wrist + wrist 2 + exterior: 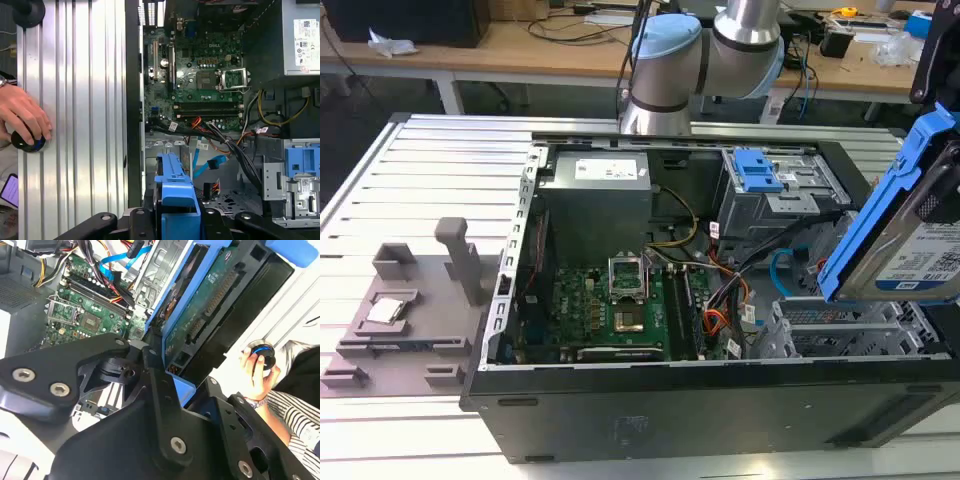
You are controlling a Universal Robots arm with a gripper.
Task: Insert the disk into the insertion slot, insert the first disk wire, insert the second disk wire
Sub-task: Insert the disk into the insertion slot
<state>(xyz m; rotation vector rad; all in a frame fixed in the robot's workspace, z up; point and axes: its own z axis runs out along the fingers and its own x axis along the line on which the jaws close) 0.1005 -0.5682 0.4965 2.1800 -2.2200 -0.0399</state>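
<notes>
My gripper (942,140) is shut on the disk (910,235), a silver drive with a white label in a bright blue carrier. The disk hangs tilted above the case's right end in the exterior view, just over the insertion slot (840,325), a silver perforated bay. In the second wrist view the disk's green circuit side (210,300) shows between the black fingers (150,360). In the first wrist view the blue carrier (175,197) sits ahead of the slot floor (235,197). The second disk wire (212,165), light blue, loops near the bay. The first disk wire (216,146), orange-red, lies loose beside it.
The open computer case (620,410) lies on a slatted metal table (420,170). A grey cage with a blue latch (760,175) stands behind the slot. Thick black cables (235,150) run beside the bay. A person's hand (25,115) rests on a black button (30,142).
</notes>
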